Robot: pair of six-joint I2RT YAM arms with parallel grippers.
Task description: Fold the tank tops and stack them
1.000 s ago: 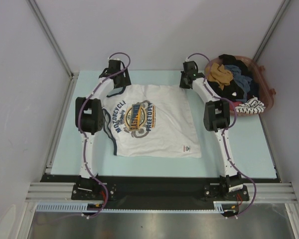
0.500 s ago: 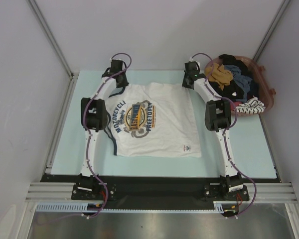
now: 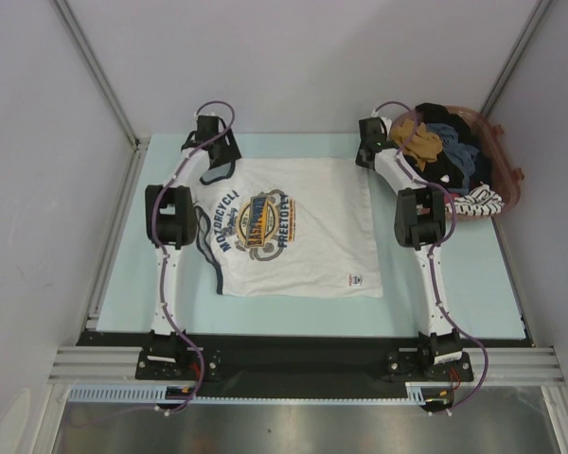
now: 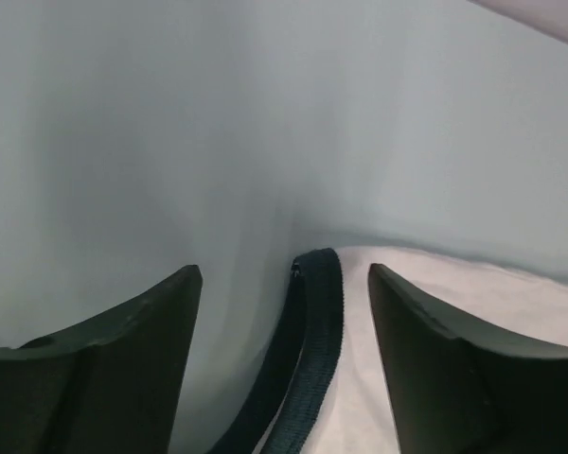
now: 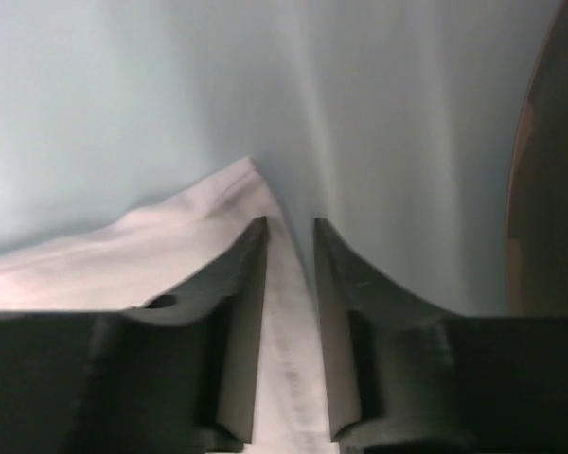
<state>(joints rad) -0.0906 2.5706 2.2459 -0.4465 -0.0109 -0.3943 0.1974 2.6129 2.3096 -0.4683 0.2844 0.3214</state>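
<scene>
Two arms rise from their bases at the near edge of the table (image 3: 454, 284). Each bends at a black elbow beside the cloth and stretches forward and down to the far side.

One white tank top (image 3: 303, 236) lies spread flat between them, printed side up, with a small label near its near right corner.

The left gripper (image 4: 284, 274) hangs low over the far left corner. Its jaws stand wide apart and hold nothing. The single dark navy strap (image 4: 317, 312) lies on the table in the gap between them.

The right gripper (image 5: 289, 222) sits over the far right corner of the top. Its jaws are parted by only a narrow slit, with a raised fold of the white cloth between them.

Beyond the right arm, one brown basket (image 3: 508, 180) holds a heap of clothes (image 3: 440, 151) in black, mustard, blue and stripes.
</scene>
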